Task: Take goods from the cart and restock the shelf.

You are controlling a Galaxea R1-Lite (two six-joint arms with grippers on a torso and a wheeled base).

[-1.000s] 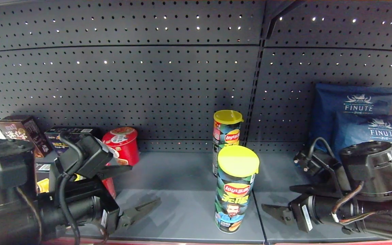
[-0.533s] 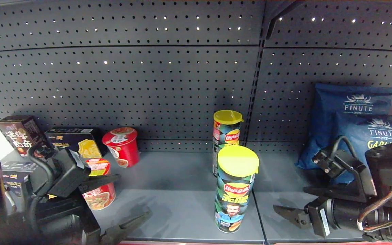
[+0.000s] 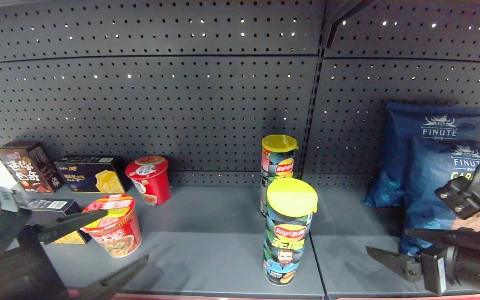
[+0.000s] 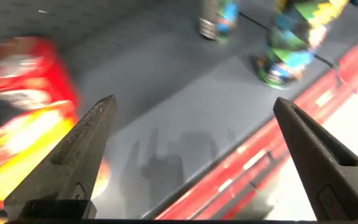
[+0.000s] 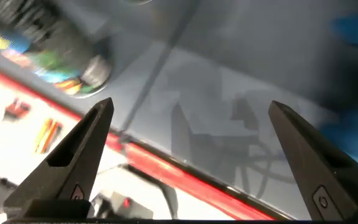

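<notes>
Empty grippers at the shelf (image 3: 223, 216)
The left gripper (image 4: 193, 102), 8 o'clock, and right gripper (image 5: 190, 104), 4 o'clock, gape empty; the chip can (image 3: 290, 233) stands at 6 o'clock. Pull straight back, clear of it.

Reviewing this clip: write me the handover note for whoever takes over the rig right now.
Left claw: open, empty, by the front noodle cup.
Right claw: open, empty, before the blue bags.
Front chip can and rear chip can stand upright mid-shelf, in line.
Done: the shelf holds cans, cups, boxes, bags.
Left: probably fetch more goods from the cart; bare shelf remains between cups and cans.
</notes>
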